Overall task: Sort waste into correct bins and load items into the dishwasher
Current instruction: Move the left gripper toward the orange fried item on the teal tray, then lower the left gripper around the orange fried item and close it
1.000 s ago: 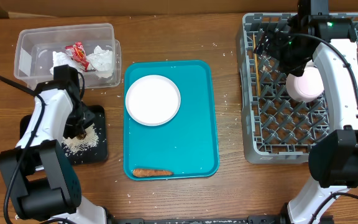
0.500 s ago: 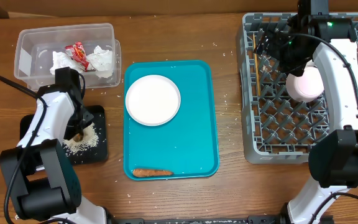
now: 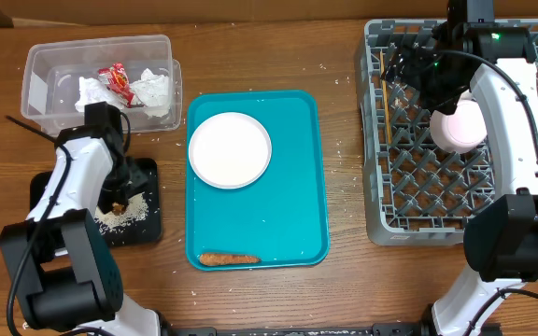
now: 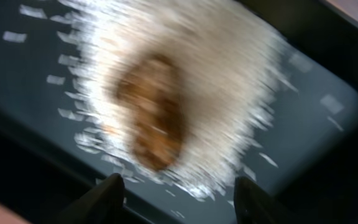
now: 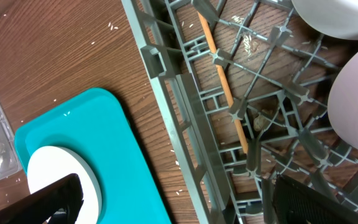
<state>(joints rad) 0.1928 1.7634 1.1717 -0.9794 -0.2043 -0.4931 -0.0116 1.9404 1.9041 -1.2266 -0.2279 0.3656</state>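
Left end effector point(image 4: 179, 190) apart above brown lump point(image 4: 151, 112) on rice point(image 4: 229, 87); right end effector point(image 5: 179, 193) apart over rack point(image 5: 173, 106)

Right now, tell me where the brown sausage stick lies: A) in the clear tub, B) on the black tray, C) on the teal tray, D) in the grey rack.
C: the stick lies on the teal tray, along its edge nearest the robot, apart from the plate.
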